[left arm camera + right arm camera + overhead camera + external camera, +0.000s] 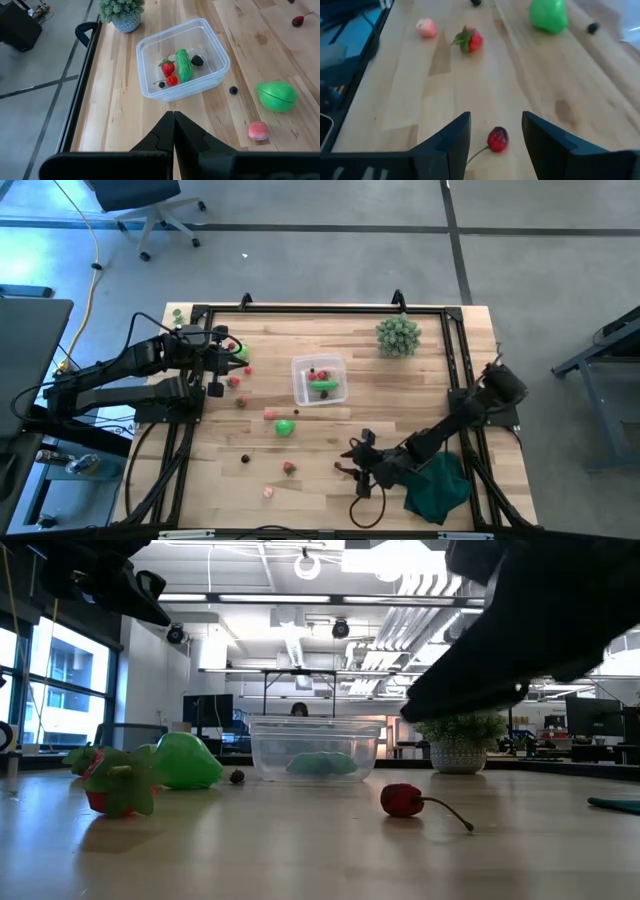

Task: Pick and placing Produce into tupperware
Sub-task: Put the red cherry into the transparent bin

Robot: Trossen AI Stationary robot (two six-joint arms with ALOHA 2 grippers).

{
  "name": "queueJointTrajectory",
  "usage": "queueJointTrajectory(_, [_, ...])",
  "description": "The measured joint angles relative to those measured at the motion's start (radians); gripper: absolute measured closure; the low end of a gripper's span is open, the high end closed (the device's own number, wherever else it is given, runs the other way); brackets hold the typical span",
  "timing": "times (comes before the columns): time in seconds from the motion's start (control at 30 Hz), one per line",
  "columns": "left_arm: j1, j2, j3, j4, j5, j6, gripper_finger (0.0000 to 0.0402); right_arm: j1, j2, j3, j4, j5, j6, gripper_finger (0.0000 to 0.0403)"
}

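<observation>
right gripper (pixel 492 132) low over the near table edge, fingers spread either side of a red cherry (pixel 497 139), likely set to pinch it by the body and spare the thin stem. nothing gripped yet. tupperware (pixel 319 380) mid-table, well apart, already holding a green pod (pixel 183 65), a strawberry (pixel 168 67) and small berries. left gripper (pixel 173 131) parked at the left side, pressed together, empty, aimed toward the tupperware. loose on the wood: green ball (pixel 285 427), pink piece (pixel 425 28), another strawberry (pixel 470 40). bushy plant (pixel 398 336) at the far edge.
</observation>
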Motion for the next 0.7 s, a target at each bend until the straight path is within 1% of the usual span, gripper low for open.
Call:
queueJointTrajectory(0.23, [0.0, 0.0, 0.0, 0.0, 0.0, 0.0, 0.0401, -0.028, 0.065, 0.003, 0.066, -0.032, -0.005, 0.0234])
queueJointTrajectory(0.37, [0.0, 0.0, 0.0, 0.0, 0.0, 0.0, 0.0401, -0.037, 0.079, 0.016, 0.065, -0.054, -0.005, 0.0234])
queueJointTrajectory(0.7, [0.0, 0.0, 0.0, 0.0, 0.0, 0.0, 0.0401, -0.037, 0.09, 0.018, 0.049, -0.07, 0.013, 0.0234])
